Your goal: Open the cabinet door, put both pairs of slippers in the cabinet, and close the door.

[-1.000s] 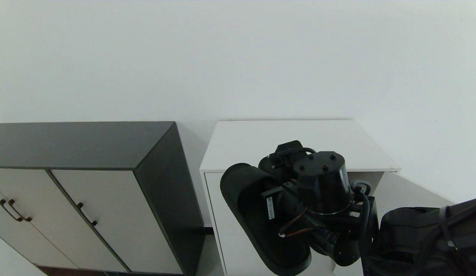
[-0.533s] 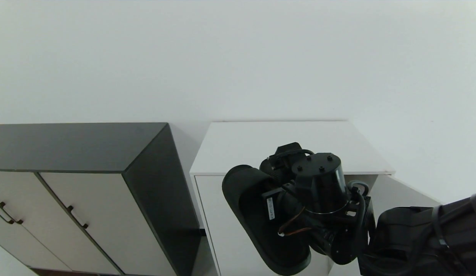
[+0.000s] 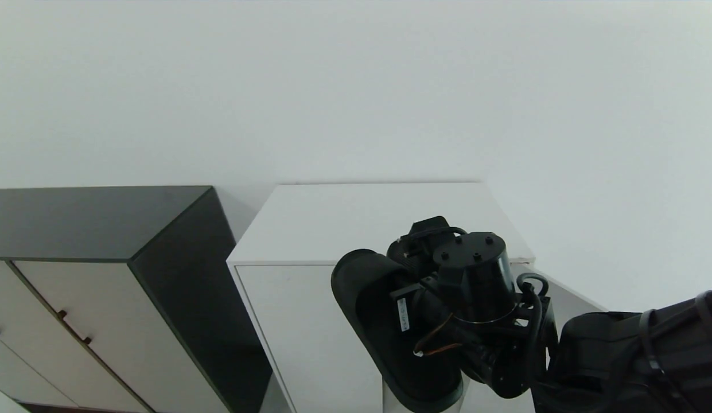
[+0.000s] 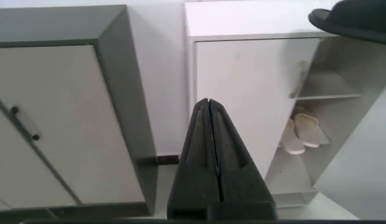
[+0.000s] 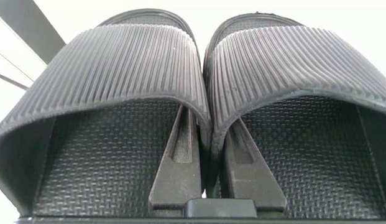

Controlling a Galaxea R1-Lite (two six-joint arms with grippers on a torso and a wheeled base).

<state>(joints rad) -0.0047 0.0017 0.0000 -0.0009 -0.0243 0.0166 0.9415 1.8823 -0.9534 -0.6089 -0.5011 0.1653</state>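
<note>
Holds black ribbed rubber slipper pair (image 5: 118,68) pinched in right gripper (image 5: 208,155), near upright, before open shelves (image 4: 323,93) of white board cabinet (image 3: 361,218); left gripper (image 4: 209,112) closed, empty.

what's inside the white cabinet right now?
A pair of white slippers lies on a lower shelf of the white cabinet, beneath the upper shelf. The front panel hides whatever sits behind it.

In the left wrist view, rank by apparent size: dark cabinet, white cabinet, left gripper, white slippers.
1. white cabinet and dark cabinet: look alike, both cut by the frame, so not ranked.
2. left gripper: looks large only because it is near the camera.
3. white slippers.
</note>
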